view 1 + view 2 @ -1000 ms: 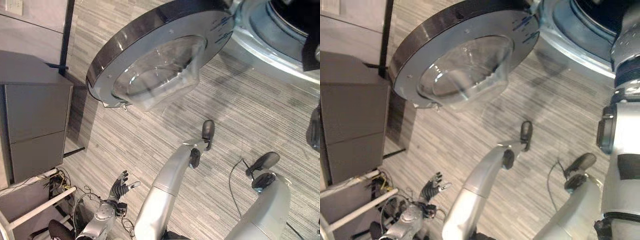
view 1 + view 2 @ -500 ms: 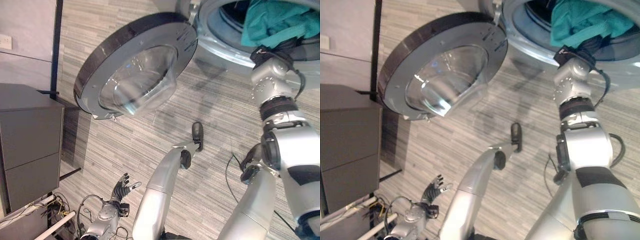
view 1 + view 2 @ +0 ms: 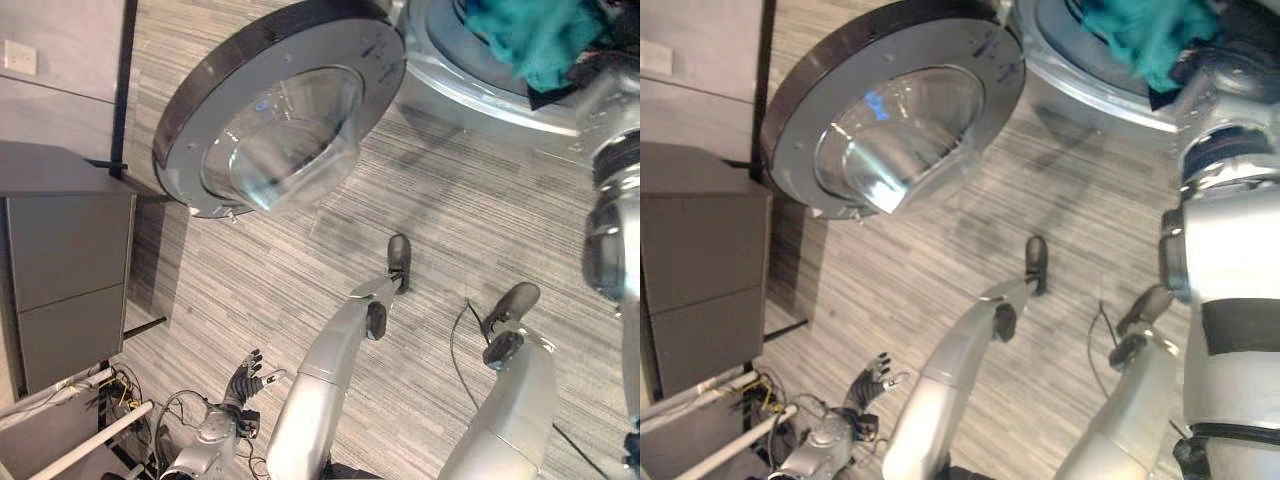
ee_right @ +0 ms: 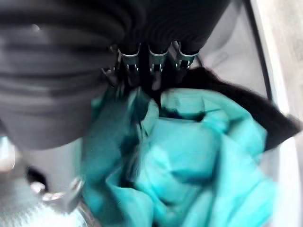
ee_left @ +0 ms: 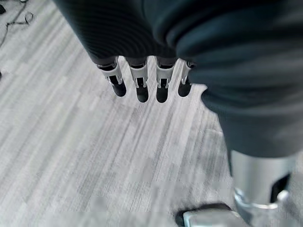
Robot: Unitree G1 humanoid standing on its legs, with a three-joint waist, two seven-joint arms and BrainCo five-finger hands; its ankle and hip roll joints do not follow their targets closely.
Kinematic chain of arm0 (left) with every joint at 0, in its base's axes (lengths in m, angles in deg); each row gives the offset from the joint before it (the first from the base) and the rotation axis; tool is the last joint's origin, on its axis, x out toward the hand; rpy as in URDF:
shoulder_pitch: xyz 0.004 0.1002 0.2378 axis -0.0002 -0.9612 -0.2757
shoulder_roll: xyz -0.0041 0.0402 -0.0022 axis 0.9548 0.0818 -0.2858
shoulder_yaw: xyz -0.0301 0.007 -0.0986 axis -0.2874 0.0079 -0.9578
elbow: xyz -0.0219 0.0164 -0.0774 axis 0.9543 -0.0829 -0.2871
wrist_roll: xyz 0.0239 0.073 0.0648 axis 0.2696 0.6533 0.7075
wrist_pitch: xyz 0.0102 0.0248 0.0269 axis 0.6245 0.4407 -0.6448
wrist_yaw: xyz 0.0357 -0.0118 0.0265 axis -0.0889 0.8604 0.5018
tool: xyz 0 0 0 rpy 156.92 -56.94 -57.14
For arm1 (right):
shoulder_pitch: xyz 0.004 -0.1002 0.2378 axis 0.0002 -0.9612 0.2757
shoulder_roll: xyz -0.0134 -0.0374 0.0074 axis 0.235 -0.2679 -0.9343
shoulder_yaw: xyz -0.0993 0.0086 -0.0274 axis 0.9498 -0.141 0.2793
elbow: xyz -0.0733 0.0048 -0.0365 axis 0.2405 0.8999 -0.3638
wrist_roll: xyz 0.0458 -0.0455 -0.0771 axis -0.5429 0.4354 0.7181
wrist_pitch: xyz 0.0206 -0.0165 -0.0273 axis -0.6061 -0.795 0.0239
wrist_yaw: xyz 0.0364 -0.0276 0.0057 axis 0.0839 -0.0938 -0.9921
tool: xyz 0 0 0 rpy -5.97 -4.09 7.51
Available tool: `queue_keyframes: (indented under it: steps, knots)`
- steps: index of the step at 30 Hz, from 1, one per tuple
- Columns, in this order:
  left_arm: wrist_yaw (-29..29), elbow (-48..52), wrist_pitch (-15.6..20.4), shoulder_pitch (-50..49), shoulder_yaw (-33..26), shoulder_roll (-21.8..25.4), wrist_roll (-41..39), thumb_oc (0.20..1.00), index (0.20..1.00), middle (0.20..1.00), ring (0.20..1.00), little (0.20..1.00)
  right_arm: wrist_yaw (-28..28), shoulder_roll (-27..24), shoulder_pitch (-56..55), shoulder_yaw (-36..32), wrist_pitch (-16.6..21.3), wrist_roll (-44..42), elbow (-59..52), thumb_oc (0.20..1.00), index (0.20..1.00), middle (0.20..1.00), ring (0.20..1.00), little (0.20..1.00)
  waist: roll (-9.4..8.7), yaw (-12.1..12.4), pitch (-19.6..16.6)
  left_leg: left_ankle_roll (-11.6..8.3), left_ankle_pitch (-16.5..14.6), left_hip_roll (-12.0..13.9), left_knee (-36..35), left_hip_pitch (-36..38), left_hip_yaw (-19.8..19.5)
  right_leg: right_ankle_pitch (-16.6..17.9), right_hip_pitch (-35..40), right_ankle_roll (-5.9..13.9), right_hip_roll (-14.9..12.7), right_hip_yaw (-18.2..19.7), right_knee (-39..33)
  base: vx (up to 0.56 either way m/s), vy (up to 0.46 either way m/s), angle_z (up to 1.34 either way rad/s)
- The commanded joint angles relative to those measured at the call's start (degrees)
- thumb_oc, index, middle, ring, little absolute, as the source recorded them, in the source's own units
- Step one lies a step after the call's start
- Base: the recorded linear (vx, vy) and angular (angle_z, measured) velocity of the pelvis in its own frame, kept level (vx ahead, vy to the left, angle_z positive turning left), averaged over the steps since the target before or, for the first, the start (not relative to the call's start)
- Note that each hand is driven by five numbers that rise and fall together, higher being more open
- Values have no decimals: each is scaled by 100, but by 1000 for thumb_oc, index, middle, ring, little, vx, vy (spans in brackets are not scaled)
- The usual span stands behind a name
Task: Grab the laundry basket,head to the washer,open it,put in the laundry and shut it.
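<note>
One teal garment (image 4: 189, 156) lay bunched against the right hand (image 4: 147, 61), whose fingertips were buried; grip unclear.

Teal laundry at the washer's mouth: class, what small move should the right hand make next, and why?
Probably push deeper. The teal laundry sits bunched at the washer opening, partly over its rim, with the right hand in it; the door hangs open.

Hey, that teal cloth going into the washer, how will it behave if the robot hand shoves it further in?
The teal cloth is bunched in soft folds, so it will probably crumple, not slide as one piece. It looks light and floppy. Part hangs at the washer opening, so an edge may spill out. The right robot hand has fingers buried in it, so it may snag.
</note>
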Motion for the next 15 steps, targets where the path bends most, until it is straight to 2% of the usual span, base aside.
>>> queue_keyframes:
  steps: [1,2,4,5,6,8,11,13,15]
  knots:
    - [-30,-142,25,23,-202,408,-255,1000,1000,1000,1000,1000,-239,-556,364,358,-235,511,-183,1000,1000,1000,1000,1000,-115,143,216,-462,-832,208,734,-116,-180,994,356,311,-116,105,-1169,0,0,0]
    - [0,-65,0,39,-166,468,-214,1000,1000,1000,1000,1000,-399,-582,376,502,-304,765,-117,1000,1000,1000,1000,1000,-120,151,213,-462,-827,203,739,-120,-187,995,372,308,-121,95,-1169,0,0,0]
    - [7,-78,-21,25,-134,360,-284,1000,1000,1000,1000,1000,-328,-630,191,150,-74,106,-407,1000,1000,1000,1000,1000,-110,153,222,-467,-836,201,754,-99,-205,1000,401,322,-114,103,-1193,0,0,0]
    - [8,-99,-72,52,-135,448,-238,1000,1000,1000,1000,1000,-221,-790,171,373,-265,678,-178,1000,1000,1000,1000,1000,-148,173,204,-468,-834,188,765,-105,-213,1000,411,314,-117,102,-1200,0,0,0]
    - [30,3,-47,77,-143,545,-185,1000,1000,1000,1000,1000,-172,-765,356,804,-298,1479,-173,1000,1000,1000,1000,1000,-135,203,209,-466,-828,193,757,-118,-210,988,420,309,-126,75,-1202,0,0,0]
    - [-2,-40,10,69,-216,396,-239,1000,1000,1000,1000,1000,-162,-779,121,243,6,306,-551,1000,1000,1000,1000,1000,-129,168,230,-474,-846,195,787,-103,-225,980,442,315,-122,64,-1197,0,0,0]
    - [-18,-166,13,73,-189,411,-142,1000,1000,1000,1000,1000,50,-661,196,473,-12,976,-561,1000,1000,1000,1000,1000,-178,123,264,-492,-814,202,731,-58,-223,986,513,304,-97,61,-1261,-1,6,1]
    - [-92,-479,22,184,-217,161,-179,1000,1000,1000,1000,1000,173,-499,-364,-168,336,343,-1005,1000,1000,1000,1000,1000,-253,2,311,-519,-782,235,663,63,-216,1023,641,299,-45,56,-1366,0,0,0]
    - [-116,-573,37,201,-231,118,-174,1000,1000,1000,1000,1000,215,-430,-539,-274,408,294,-1153,1000,1000,1000,1000,1000,-289,-17,310,-525,-768,244,622,118,-208,1038,699,300,-40,50,-1401,0,0,0]
